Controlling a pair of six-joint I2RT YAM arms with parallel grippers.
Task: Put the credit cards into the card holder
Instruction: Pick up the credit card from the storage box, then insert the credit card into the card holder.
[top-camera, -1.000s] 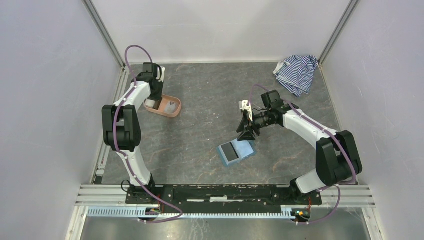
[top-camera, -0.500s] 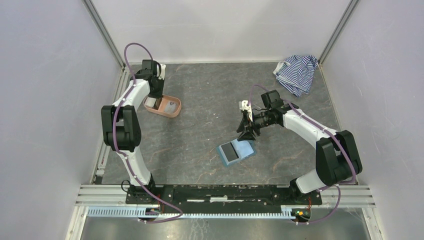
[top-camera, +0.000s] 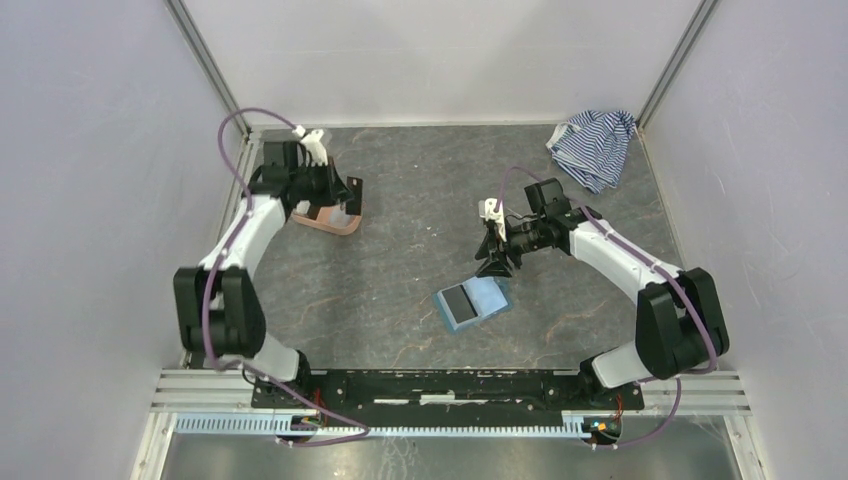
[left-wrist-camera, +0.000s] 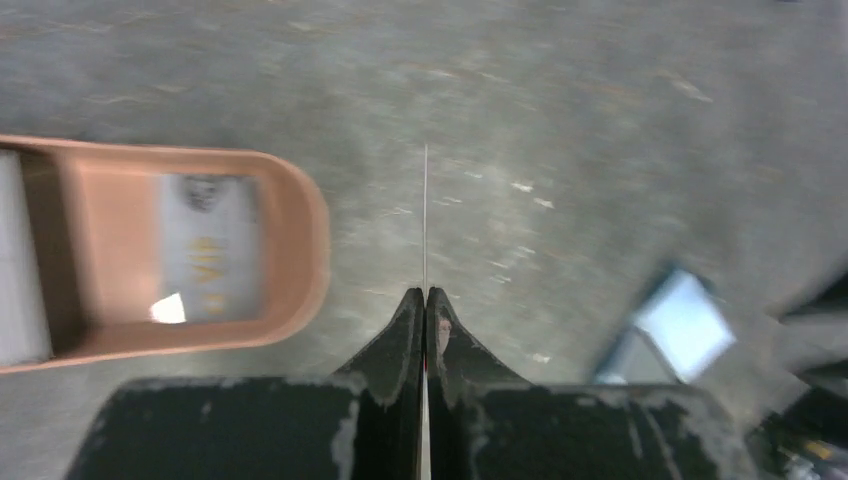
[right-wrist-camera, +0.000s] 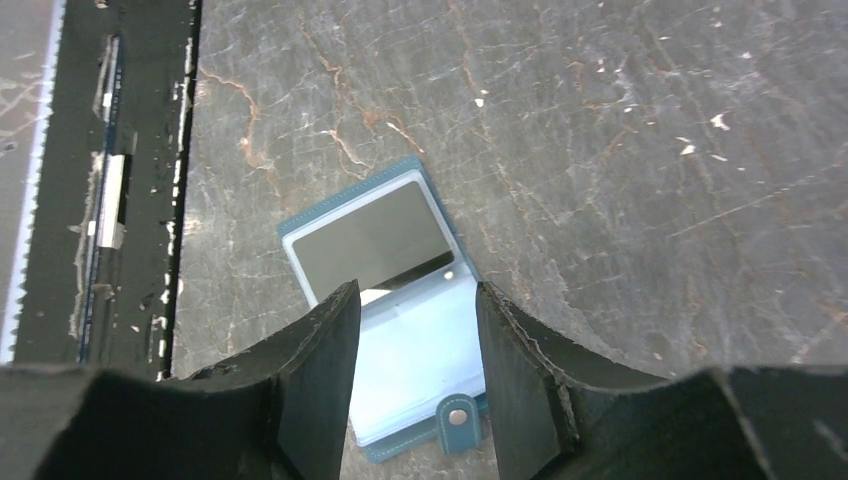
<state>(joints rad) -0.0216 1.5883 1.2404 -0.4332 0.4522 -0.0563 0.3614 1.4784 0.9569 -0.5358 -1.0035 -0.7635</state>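
The grey table (top-camera: 420, 180) is the biggest thing here, with two robot arms bolted at its near edge. A blue-and-white striped cloth (top-camera: 592, 145) lies bunched up in the far right corner. A pink tray (top-camera: 322, 220) sits at the far left. The card holder (top-camera: 472, 303) lies open flat on the table near the middle, with its light blue inside facing up. The right claw (top-camera: 493, 262) hangs just over the card holder's far edge, with its fingers apart and nothing in them. The left claw (left-wrist-camera: 425, 300) is just beside the round end of the tray, pinched tight on a credit card (left-wrist-camera: 425, 210) that shows only as a thin line. A dark card (right-wrist-camera: 372, 240) sits in one pocket of the card holder. A grey card (left-wrist-camera: 208, 245) lies in the tray.
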